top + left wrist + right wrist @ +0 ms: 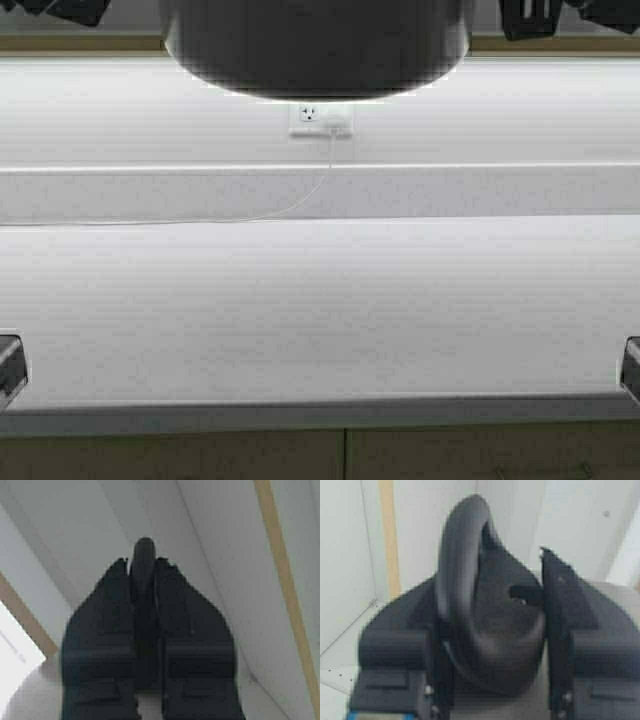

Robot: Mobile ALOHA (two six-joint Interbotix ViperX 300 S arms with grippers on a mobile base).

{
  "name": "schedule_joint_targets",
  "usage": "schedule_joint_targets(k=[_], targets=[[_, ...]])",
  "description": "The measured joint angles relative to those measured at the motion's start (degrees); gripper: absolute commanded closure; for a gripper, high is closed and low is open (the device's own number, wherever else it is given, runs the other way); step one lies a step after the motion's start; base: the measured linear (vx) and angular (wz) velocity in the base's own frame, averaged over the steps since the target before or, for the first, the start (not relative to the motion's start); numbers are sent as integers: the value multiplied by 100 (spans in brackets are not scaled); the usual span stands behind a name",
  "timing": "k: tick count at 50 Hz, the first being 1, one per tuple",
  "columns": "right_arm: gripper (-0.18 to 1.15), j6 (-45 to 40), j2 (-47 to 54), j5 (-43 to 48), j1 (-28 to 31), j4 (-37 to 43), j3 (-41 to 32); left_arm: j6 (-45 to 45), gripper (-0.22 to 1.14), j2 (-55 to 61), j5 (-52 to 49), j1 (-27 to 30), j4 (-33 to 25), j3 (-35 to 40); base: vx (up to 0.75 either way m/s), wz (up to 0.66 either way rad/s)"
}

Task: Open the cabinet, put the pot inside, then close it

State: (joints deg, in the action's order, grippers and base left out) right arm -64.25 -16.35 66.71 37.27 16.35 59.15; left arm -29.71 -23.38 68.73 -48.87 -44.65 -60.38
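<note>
The pot [316, 45] is hanging high above the white counter [320, 310], its grey underside filling the top of the high view. The left gripper [145, 567] is clenching one black loop handle [144, 555] between its fingers. The right gripper [512, 585] is clasping the other handle [465, 555]. A wall socket [320, 120] is sitting just below the pot.

No legible txt or labels.
</note>
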Motion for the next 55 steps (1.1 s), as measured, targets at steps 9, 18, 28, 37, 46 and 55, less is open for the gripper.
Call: schedule_joint_targets(k=[9, 18, 28, 37, 46, 55], targets=[[89, 290, -9, -598, -18, 114, -598, 9, 89, -9, -800, 633, 299, 580, 0, 0], [89, 308, 202, -1283, -369, 114, -1239, 9, 89, 26, -1547, 1187, 580, 1063, 0, 0], [89, 308, 334, -1670, -527, 114, -1740, 9, 89, 88, -2259, 1459, 747, 1617, 0, -1], [89, 308, 369, -1951, -668, 114, -2013, 53, 89, 185, -2347, 1512, 765, 1854, 2, -1], [89, 308, 413, -2505, -703, 114, -2338, 53, 89, 378, -2558, 1670, 782, 2145, 12, -1], [89, 308, 457, -2760, -712, 114, -2672, 53, 89, 536, -2654, 1811, 782, 2479, 19, 1]])
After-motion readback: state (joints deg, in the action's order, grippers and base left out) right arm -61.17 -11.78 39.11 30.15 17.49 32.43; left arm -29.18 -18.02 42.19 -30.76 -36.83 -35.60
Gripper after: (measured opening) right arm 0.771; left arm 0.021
